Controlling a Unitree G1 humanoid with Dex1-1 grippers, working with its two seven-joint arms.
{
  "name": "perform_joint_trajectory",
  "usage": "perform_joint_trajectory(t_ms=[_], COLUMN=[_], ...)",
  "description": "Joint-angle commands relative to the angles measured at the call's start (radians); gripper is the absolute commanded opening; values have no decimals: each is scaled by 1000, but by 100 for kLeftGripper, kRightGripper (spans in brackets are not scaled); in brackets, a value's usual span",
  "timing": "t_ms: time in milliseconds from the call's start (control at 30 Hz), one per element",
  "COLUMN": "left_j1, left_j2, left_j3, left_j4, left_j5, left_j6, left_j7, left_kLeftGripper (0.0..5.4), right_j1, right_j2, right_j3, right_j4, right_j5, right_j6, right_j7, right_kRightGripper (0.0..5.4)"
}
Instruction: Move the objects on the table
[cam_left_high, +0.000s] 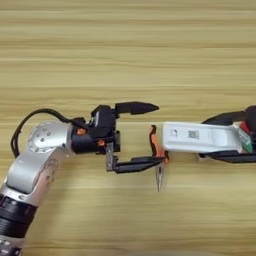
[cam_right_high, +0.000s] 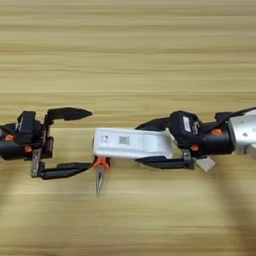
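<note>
A long flat white bar with a barcode label is held up above the middle of the table. My right gripper comes in from the right and is shut on it, one black finger along its far edge and one along its near edge. Orange-and-black needle-nose pliers lie at the bar's left end, tip pointing toward me, handles partly under the bar. My left gripper stands open just left of the bar. Its near fingertip is at the pliers' orange grip. A small white block peeks out beneath the right wrist.
My left forearm crosses the lower left corner with a black cable looping over it. The right forearm enters from the right edge.
</note>
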Motion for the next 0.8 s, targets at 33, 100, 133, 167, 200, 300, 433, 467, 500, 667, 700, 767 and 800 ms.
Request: perform_joint_trajectory(t_ms=[33,100,133,167,200,300,433,467,500,667,700,767,800], left_j1=[-21,-22,-23,-25,-26,-27,-27,-28,-28,-35,-37,-37,-38], left_j2=[-4,-6,-7,-9,-10,-12,-19,-21,-22,-30,-31,-33,-34], left_j3=[-26,-36,-40,-42,-44,-48,-54,-55,-55,-54,-53,-53,-54], left_j4=[3,4,5,5,6,2,8,9,10,18,19,20,20], left_j5=[34,43,46,48,50,53,61,63,64,67,67,67,66], left_j6=[-7,-11,-11,-11,-11,-11,-18,-19,-20,-22,-22,-22,-21], left_j7=[-12,-13,-14,-15,-15,-13,-12,-11,-11,-4,-2,-2,-2], left_kLeftGripper=[540,540,540,540,540,540,540,540,540,540,540,517,510], right_j1=[-36,-46,-49,-52,-55,-63,-71,-73,-74,-78,-79,-79,-80], right_j2=[15,23,26,28,31,36,41,44,45,52,54,56,57], right_j3=[24,35,38,41,45,54,64,66,69,74,75,76,77], right_j4=[-16,-13,-12,-11,-10,-9,-6,-5,-5,-6,-6,-5,-4], right_j5=[6,4,4,3,1,-2,-4,-4,-5,-7,-7,-8,-9], right_j6=[15,16,17,17,17,19,17,16,16,17,16,16,15], right_j7=[-5,-6,-5,-5,-5,-6,-6,-7,-7,-6,-6,-7,-7], right_kRightGripper=[290,290,290,290,290,290,290,290,290,290,290,290,290])
